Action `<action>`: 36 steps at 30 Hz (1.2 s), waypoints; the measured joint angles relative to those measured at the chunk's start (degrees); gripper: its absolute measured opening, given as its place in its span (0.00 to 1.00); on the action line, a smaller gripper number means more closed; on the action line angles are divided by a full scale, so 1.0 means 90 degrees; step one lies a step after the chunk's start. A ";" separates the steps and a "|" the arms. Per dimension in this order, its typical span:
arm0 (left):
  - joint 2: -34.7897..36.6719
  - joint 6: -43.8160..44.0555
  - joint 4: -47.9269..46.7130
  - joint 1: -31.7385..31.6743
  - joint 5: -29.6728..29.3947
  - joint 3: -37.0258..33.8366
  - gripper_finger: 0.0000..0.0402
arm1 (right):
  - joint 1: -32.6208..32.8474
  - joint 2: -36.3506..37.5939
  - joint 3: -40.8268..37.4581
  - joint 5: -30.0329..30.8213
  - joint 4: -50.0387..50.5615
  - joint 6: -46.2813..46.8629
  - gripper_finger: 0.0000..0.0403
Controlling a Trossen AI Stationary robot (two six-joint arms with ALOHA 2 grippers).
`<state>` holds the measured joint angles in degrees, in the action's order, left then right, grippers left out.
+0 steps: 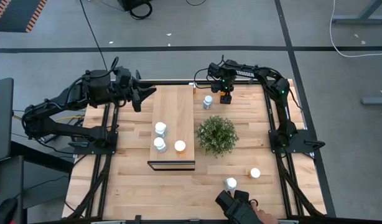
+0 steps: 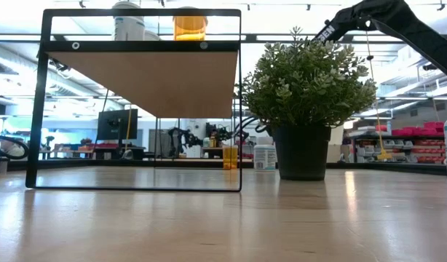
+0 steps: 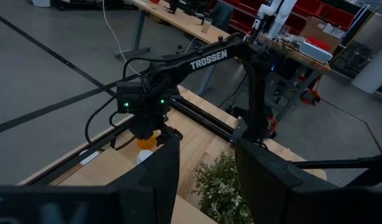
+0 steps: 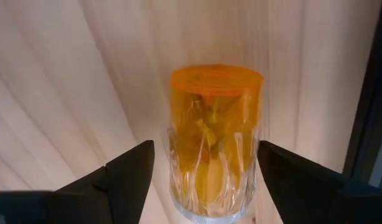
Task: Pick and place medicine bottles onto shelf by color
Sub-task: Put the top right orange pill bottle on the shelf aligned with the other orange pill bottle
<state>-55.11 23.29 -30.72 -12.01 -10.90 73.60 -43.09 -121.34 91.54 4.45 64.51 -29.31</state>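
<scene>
The light-wood shelf (image 1: 173, 112) carries two white medicine bottles (image 1: 160, 129) and one orange bottle (image 1: 180, 147) near its dark front edge. At the table's far edge the right gripper (image 1: 225, 98) stands over another orange bottle (image 4: 214, 140), a ribbed translucent cylinder, its fingers spread either side, not yet clamped. A white bottle (image 1: 208, 102) stands just beside it, near the bushy plant (image 1: 217, 135). The left gripper (image 1: 139, 94) hangs partly open beside the shelf, holding nothing
</scene>
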 joint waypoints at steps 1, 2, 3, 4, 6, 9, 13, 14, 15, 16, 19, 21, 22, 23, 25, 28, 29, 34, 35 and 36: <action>0.0000 0.0005 0.0000 0.0000 0.0000 0.0000 0.40 | 0.0000 0.0000 -0.0002 0.0000 0.0000 0.0034 0.71; 0.0000 0.0005 0.0000 0.0000 0.0000 0.0000 0.40 | 0.0000 0.0000 -0.0002 0.0000 0.0000 0.0050 0.69; 0.0000 0.0000 0.0000 0.0000 0.0002 0.0000 0.40 | 0.0000 0.0000 -0.0002 0.0000 0.0000 0.0077 0.67; 0.0000 0.0002 0.0000 0.0000 0.0002 0.0000 0.40 | 0.0000 0.0000 -0.0002 0.0000 0.0000 0.0079 0.66; 0.0000 0.0004 0.0000 -0.0001 0.0002 0.0000 0.40 | 0.0000 0.0000 -0.0002 0.0000 0.0000 0.0084 0.62; 0.0000 0.0001 0.0000 0.0000 0.0002 0.0000 0.40 | 0.0000 0.0000 -0.0002 0.0001 0.0054 0.0090 0.56; 0.0000 0.0000 0.0000 0.0000 0.0002 0.0000 0.40 | 0.0044 0.0000 -0.0002 0.0230 0.0267 0.0198 0.51; 0.0000 0.0002 0.0000 0.0000 0.0001 0.0000 0.40 | 0.0056 0.0000 0.0014 0.0279 0.0354 0.0262 0.50; 0.0000 0.0005 0.0000 0.0000 0.0000 0.0000 0.40 | 0.0064 0.0000 0.0046 0.0332 0.0465 0.0337 0.49; 0.0000 0.0002 0.0000 0.0000 0.0002 0.0000 0.40 | 0.0082 0.0000 0.0084 0.0380 0.0565 0.0444 0.49; 0.0000 0.0005 0.0000 0.0000 0.0002 0.0000 0.40 | 0.0137 0.0000 0.0231 0.0688 0.0987 0.0785 0.50; 0.0000 0.0000 0.0000 -0.0002 0.0002 0.0000 0.40 | 0.0173 0.0000 0.0362 0.0797 0.1344 0.1046 0.50; 0.0000 0.0002 0.0001 -0.0001 0.0002 0.0000 0.40 | 0.0190 0.0000 0.0442 0.0811 0.1523 0.1240 0.50; 0.0000 0.0003 0.0000 -0.0002 0.0002 0.0000 0.40 | 0.0202 0.0000 0.0526 0.0805 0.1728 0.1458 0.50; 0.0000 0.0000 0.0000 -0.0001 0.0002 0.0000 0.40 | 0.0228 0.0000 0.0707 0.0674 0.2119 0.1931 0.51; 0.0000 0.0005 0.0000 -0.0002 0.0000 0.0000 0.40 | 0.0221 -0.0002 0.1055 0.0077 0.2545 0.2683 0.51; 0.0000 0.0000 0.0001 -0.0002 0.0002 0.0000 0.40 | 0.0216 -0.0002 0.1179 -0.0226 0.2646 0.2935 0.51; 0.0000 0.0000 0.0001 0.0000 0.0002 0.0000 0.40 | 0.0221 -0.0002 0.1832 -0.1466 0.2822 0.4113 0.51; 0.0000 0.0003 0.0000 -0.0001 0.0001 0.0000 0.40 | 0.0221 -0.0002 0.1932 -0.1658 0.2826 0.4353 0.51; -0.0001 0.0005 0.0000 -0.0001 0.0002 0.0000 0.40 | 0.0221 -0.0002 0.2025 -0.1890 0.2829 0.4570 0.51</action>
<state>-55.12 23.33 -30.72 -12.02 -10.88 73.60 -41.10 -121.36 109.77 -12.56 89.97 11.82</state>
